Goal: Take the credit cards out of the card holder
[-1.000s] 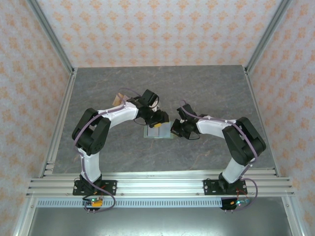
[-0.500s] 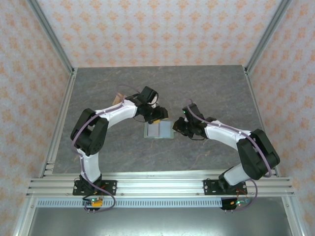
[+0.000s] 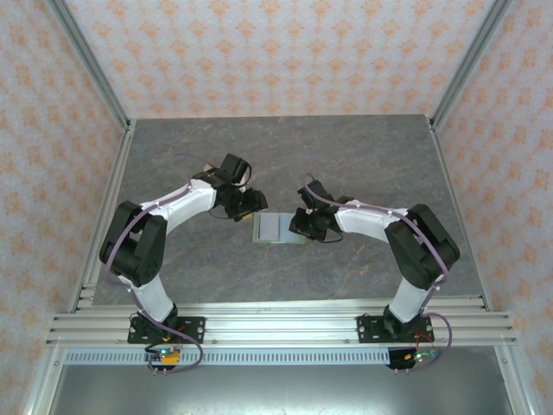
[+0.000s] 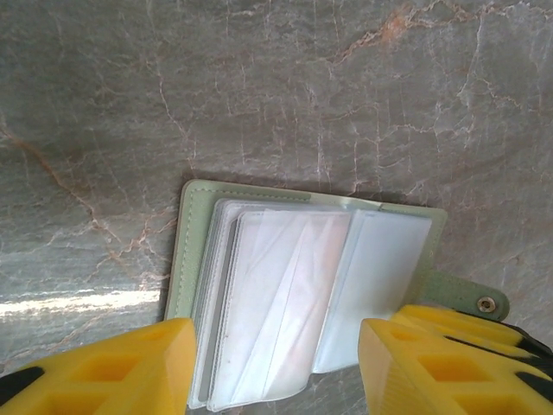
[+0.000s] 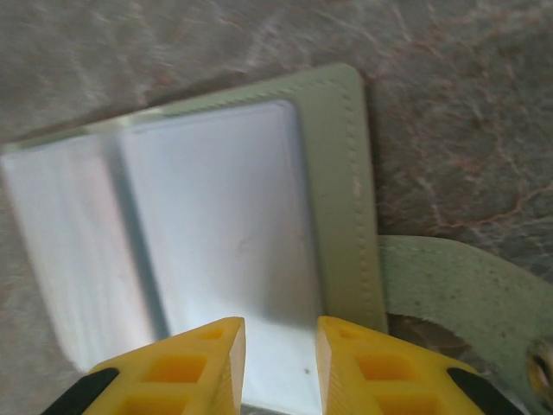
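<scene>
The card holder [image 3: 278, 229] lies open on the table, sage green with pale clear sleeves [image 4: 285, 294] fanned up inside; its snap tab [image 5: 467, 303] sticks out to the right. Whether a card sits in the sleeves I cannot tell. My left gripper [image 3: 248, 204] hovers just left of the holder, about half open, with nothing between its fingers. My right gripper [image 3: 304, 223] is at the holder's right edge; its jaws [image 5: 281, 346] stand a little apart over the right sleeve, open. A tan corner of the credit cards [image 3: 206, 168] peeks out behind the left arm.
The grey marble tabletop [image 3: 363, 156] has metal frame rails on both sides [image 3: 104, 207] and along the near edge [image 3: 276, 324]. Patterned walls close in the back and the sides.
My left arm has swung left, away from the holder. My right gripper has gone from shut to slightly open and sits close against the holder's right side.
</scene>
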You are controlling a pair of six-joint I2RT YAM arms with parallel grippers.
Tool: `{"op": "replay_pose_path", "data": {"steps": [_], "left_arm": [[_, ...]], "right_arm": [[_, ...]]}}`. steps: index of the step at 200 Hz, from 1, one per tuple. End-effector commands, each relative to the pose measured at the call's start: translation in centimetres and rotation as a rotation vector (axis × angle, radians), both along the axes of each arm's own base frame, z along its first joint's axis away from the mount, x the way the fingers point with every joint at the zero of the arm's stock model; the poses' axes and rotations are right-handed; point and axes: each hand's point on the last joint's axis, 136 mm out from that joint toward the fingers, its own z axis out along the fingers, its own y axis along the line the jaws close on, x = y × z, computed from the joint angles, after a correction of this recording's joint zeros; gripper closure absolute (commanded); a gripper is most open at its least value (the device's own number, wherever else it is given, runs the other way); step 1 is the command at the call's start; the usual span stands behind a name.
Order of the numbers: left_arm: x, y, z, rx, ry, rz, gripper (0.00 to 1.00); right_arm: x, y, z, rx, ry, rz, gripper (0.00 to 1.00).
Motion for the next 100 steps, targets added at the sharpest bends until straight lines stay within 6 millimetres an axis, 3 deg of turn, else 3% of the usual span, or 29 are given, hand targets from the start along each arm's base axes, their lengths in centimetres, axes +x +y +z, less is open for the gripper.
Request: {"op": "replay_pose_path", "data": {"steps": [1, 41, 100], "left_arm": [[-0.8, -0.7, -1.0, -0.003, 0.029, -0.043, 0.47], [-1.2, -2.2, -1.9, 0.000, 0.053, -0.095, 0.47], [-1.5, -2.1, -3.3, 0.053, 0.091, -0.118, 0.46]], "right_arm": [[-0.1, -0.7, -0.8, -0.069, 0.027, -0.007, 0.72], [-0.5, -1.4, -2.0, -0.114, 0.058, -0.016, 0.72], [-0.6, -1.6, -2.2, -0.127, 0.059, -0.015, 0.72]]}}
